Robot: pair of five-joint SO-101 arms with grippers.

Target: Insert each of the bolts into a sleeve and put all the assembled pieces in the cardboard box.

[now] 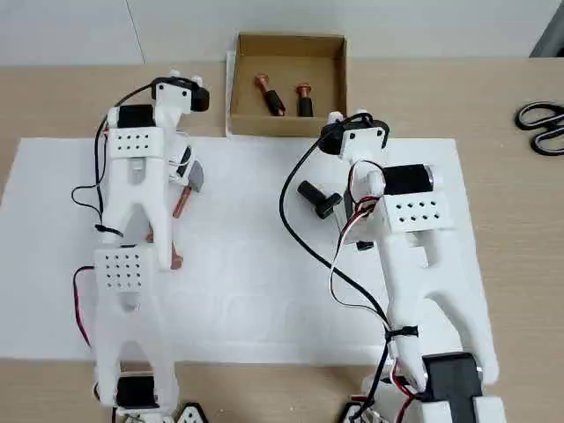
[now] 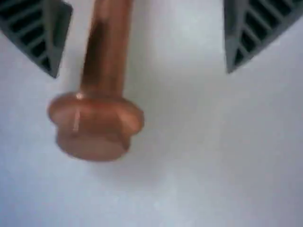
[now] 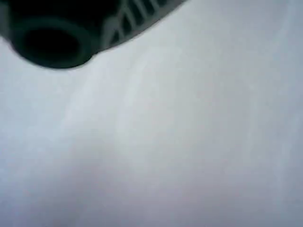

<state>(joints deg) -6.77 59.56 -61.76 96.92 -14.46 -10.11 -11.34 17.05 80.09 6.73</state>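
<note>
A: L wrist cam?
B: Up close, left gripper (image 2: 140,71) jaws were released, straddling a copper bolt (image 2: 102,94) on the white sheet (image 2: 213,165).
A: High cam?
B: There the right gripper (image 1: 337,205) clenched a black sleeve (image 1: 317,198); cardboard box (image 1: 333,79) held two assembled pieces (image 1: 270,95).

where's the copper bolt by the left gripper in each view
high view: copper bolt left of centre, just below the left gripper.
left wrist view: bolt between the open fingers.
right wrist view: not in it; black sleeve there.
shared landmark: white sheet.
</note>
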